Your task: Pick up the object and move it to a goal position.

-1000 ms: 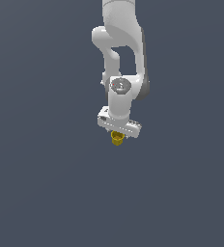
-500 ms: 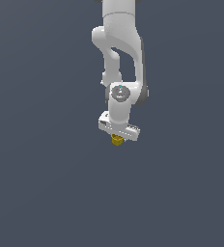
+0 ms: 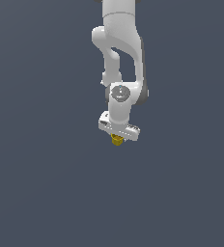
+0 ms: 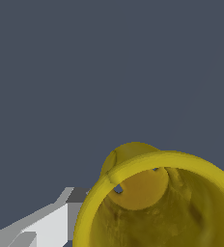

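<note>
The white arm hung straight down against a plain dark grey backdrop, and its gripper was clamped on the small yellow cup, which poked out just beneath the white hand. In the wrist view the cup sat very close to the lens (rim toward the camera, hollow inside visible), with one grey-white finger touching its side.

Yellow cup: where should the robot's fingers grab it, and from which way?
Best grabbed by its rim wall. The yellow cup is hollow, with a thin round rim, so one finger could go inside and one outside, or both could squeeze the sides. In the exterior view the gripper comes from above and likely already holds it.
</note>
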Controlling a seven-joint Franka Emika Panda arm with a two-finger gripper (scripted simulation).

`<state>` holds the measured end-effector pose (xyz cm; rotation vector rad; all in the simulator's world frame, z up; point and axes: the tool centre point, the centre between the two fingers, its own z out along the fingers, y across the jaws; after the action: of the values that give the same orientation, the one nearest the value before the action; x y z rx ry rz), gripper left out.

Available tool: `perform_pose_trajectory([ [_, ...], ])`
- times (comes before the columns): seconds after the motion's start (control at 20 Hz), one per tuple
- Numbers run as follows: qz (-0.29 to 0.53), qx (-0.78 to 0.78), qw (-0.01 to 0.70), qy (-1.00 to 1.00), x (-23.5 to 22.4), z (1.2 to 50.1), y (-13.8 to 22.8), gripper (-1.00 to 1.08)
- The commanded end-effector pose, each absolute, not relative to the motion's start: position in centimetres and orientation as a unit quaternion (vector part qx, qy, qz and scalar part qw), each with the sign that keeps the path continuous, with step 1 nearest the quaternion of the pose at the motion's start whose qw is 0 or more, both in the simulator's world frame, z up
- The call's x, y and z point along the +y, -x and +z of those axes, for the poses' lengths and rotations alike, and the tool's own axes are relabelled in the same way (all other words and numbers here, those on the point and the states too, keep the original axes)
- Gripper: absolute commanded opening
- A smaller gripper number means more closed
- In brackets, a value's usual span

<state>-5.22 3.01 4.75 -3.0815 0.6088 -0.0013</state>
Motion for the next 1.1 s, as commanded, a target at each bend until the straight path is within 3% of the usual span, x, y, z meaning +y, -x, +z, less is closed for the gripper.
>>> perform_pose_trajectory([
  [0.0, 0.000, 0.194, 0.000, 0.981, 3.0, 4.8, 5.2, -1.00],
  [0.5, 0.000, 0.194, 0.000, 0.981, 0.5, 7.8, 4.0, -1.00],
  [1.05, 0.000, 0.194, 0.000, 0.981, -6.0, 16.0, 0.7, -1.00],
])
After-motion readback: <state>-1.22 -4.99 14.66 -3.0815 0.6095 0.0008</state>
